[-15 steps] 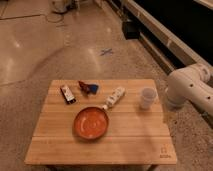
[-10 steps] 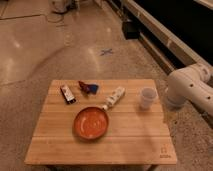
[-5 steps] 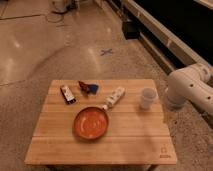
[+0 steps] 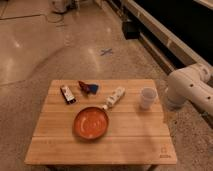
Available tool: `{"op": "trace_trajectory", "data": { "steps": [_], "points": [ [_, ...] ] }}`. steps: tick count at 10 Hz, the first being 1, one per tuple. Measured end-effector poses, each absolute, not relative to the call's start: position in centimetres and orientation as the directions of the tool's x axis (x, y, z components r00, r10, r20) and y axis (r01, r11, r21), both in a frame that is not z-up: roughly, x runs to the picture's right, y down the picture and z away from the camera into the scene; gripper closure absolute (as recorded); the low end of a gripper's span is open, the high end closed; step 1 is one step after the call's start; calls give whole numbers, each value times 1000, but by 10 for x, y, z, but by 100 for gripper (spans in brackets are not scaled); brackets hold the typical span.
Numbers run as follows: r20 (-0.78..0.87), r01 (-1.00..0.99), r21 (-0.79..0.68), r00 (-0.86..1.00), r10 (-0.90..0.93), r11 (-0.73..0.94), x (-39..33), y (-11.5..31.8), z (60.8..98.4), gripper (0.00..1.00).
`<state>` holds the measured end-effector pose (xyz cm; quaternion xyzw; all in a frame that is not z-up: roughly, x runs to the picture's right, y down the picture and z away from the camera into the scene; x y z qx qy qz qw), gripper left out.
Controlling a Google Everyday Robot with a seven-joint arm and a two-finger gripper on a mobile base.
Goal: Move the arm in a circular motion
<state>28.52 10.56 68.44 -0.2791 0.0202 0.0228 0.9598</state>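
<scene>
A pale wooden bench (image 4: 140,145) fills the near part of the camera view. On it, nearest the front, sits a round orange-red pan (image 4: 91,122), left of centre. Just behind the pan, its white patterned handle lies angled towards the back right, with its lower end at the pan's rim. A small white cup (image 4: 147,97) stands upright to the right of the handle, near the bench's right edge. Towards the back left lie a dark snack bar (image 4: 67,94) and, beside it, a red and blue packet (image 4: 88,87).

The arm (image 4: 187,90) comes in from the right edge, its rounded white joint hanging just beside the bench's right side, near the cup but apart from it. The hand lies outside the frame, so I cannot tell its state.

Further back, a blue cross mark (image 4: 106,51) sits on the polished floor (image 4: 30,45), and a dark box (image 4: 130,29) stands by the far wall.
</scene>
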Motion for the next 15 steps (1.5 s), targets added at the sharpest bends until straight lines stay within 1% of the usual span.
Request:
{"op": "trace_trajectory", "data": {
  "steps": [5,8,10,13,15],
  "points": [
    [-56,-54,-534,998,29,844,286,105,685,35],
    [-63,-52,-539,998,21,841,281,97,697,35],
    [-68,-41,-541,998,5,840,271,81,711,35],
    [-67,-12,-536,997,-29,844,245,45,734,35],
    [-72,16,-532,995,-64,846,220,9,753,35]
  ]
}}
